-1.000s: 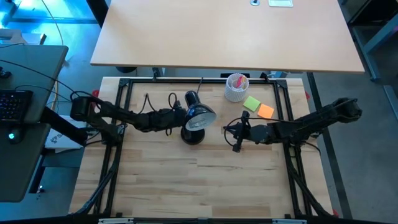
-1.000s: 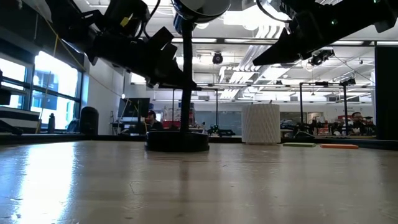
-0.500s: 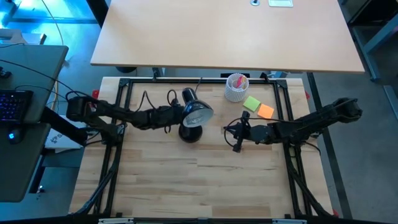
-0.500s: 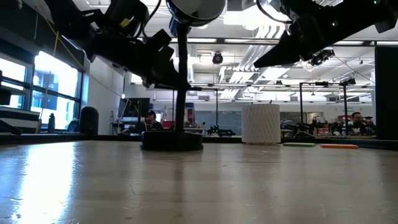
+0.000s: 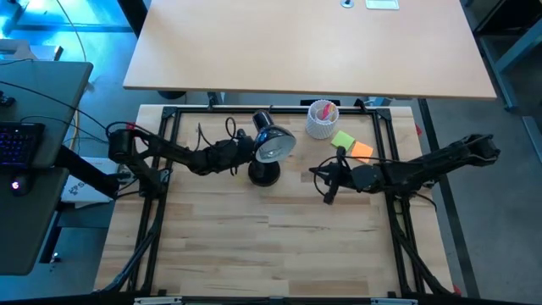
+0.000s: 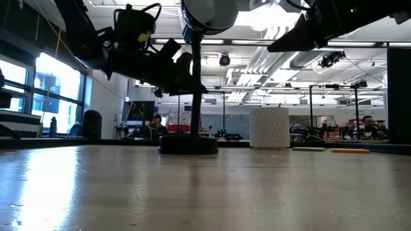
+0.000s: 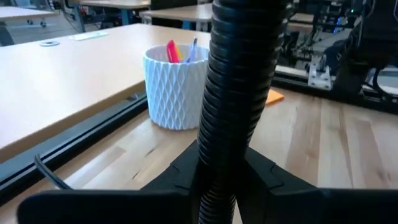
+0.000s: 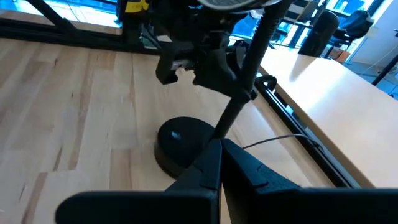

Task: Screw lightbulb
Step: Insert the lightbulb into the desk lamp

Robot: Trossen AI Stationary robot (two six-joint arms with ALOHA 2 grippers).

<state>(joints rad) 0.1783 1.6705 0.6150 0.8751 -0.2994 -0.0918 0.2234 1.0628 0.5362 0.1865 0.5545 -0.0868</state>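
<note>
Fingers of my left gripper [image 7: 214, 186] pinch the lamp's ribbed neck [image 7: 239, 93]; I should hold it steady. Right gripper's [image 5: 327, 182] fingers look pressed together, no lightbulb visible.

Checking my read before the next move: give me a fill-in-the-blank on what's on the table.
The left gripper grips the lamp by its ___, while the right gripper hovers apart.
The white ribbed cup holds ___.
Beside the green sticky note lies an ___ one.
Missing words: neck; pens; orange.
</note>
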